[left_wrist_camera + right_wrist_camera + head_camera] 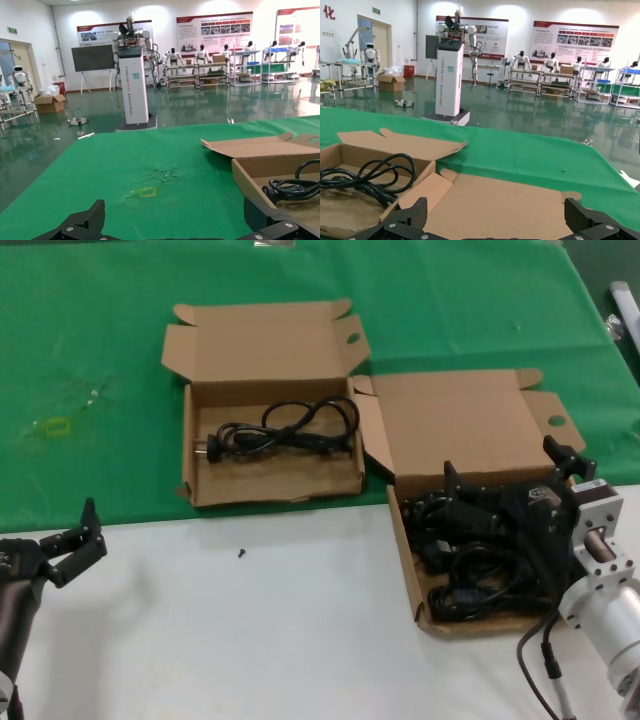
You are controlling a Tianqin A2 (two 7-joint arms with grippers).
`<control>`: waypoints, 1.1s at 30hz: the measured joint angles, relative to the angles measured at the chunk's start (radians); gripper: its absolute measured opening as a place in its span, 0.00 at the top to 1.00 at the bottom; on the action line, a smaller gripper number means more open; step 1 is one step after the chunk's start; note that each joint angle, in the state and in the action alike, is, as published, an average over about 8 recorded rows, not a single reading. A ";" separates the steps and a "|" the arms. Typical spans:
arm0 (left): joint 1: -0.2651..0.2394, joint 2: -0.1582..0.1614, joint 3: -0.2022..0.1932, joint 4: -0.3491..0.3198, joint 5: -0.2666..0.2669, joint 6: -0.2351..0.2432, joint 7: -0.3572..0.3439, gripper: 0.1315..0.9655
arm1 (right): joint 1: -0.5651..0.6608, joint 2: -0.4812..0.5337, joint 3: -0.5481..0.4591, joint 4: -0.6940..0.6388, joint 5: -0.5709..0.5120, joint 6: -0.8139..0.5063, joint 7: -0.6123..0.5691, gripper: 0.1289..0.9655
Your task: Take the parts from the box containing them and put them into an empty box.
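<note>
Right gripper (510, 485) spread wide over the full box (412, 570); one cable (285, 430) already lies in the other box (275, 490); left gripper (75, 540) idle, open.

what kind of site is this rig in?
Probably a robotics lab or demo hall. The wrist views show a white robot on a pedestal, humanoid robots lined up by shelving, wall display posters and a glossy green floor. The work itself sits on a green-covered table.

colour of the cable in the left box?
Black. The coiled cable lies in the brown cardboard box; clearest in the head view.
</note>
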 joint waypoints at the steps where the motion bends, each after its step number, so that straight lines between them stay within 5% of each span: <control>1: 0.000 0.000 0.000 0.000 0.000 0.000 0.000 0.00 | 0.000 0.000 0.000 0.000 0.000 0.000 0.000 0.00; 33: 0.000 0.000 0.000 0.000 0.000 0.000 0.000 0.00 | 0.000 0.000 0.000 0.000 0.000 0.000 0.000 0.00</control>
